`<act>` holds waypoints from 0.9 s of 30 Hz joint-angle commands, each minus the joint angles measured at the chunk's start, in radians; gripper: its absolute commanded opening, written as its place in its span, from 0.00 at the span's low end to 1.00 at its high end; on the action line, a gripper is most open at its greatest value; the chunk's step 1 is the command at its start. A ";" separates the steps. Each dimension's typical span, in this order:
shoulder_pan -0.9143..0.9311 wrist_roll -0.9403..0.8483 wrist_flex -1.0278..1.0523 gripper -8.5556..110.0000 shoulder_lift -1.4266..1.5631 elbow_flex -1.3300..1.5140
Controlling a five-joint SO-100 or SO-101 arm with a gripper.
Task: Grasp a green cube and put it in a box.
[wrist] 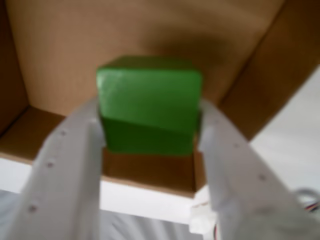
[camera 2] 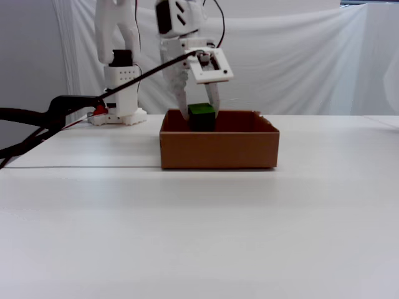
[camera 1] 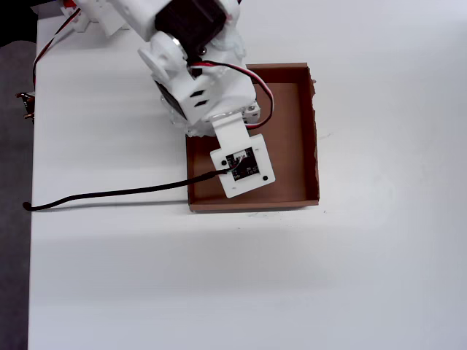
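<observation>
White cloth hangs behind a white table (camera 2: 199, 212) in the fixed view, and the tabletop itself is plain and bright in all views. On it sits the box (camera 1: 310, 138), a shallow brown cardboard tray with low walls, lying toward the far middle of the table in the overhead view, nearer the top edge than the bottom one, with one ragged wall along its right side. The white arm (camera 1: 197, 65) reaches in from the table's top left corner area and leans over the box's left half, its wrist camera plate (camera 1: 243, 165) covering part of the tray floor from above. The gripper (wrist: 150, 127) is closed on the green cube (wrist: 149, 105): in the wrist view both white fingers (wrist: 70, 165) press against the cube's left and right faces, and the cube sits slightly tilted between them. In the fixed view the green cube (camera 2: 201, 116) is seen between the fingertips, its top showing just above the box's front wall (camera 2: 218, 149), so it is inside the box's outline; whether its underside touches the cardboard floor cannot be told. The wrist view shows the brown floor and walls of the box (wrist: 125, 35) directly beyond the cube. A black cable (camera 1: 109, 195) runs from the wrist plate across the table toward its left edge.
</observation>
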 commanded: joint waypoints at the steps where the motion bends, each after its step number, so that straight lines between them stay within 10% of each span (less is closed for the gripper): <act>1: -0.023 0.014 -0.020 0.19 -0.023 -0.080; 27: -0.058 0.035 -0.075 0.19 -0.144 -0.097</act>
